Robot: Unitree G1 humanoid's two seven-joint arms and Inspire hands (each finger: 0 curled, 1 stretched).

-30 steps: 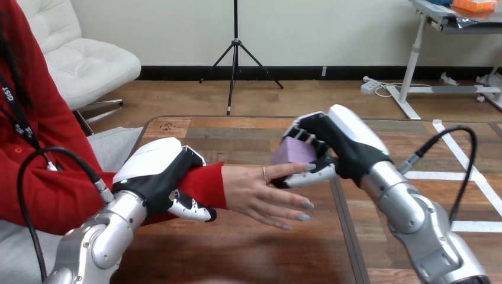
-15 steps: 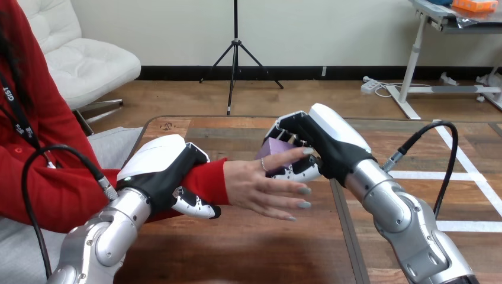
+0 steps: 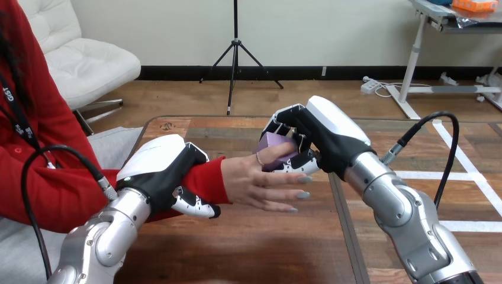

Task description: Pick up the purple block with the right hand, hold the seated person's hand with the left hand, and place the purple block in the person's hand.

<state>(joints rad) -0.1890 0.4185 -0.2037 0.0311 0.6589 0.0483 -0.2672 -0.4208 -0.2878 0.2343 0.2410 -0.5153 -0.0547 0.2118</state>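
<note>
Head view: right hand (image 3: 324, 137) (clasping block (image 3: 273, 144))

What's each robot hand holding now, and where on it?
Right robot hand: purple block, fingers over its top, thumb below. Left robot hand: the person's forearm, curled round the red sleeve behind the wrist.

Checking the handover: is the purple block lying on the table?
No, the right hand is curled round the purple block, touching the person's hand.
</note>
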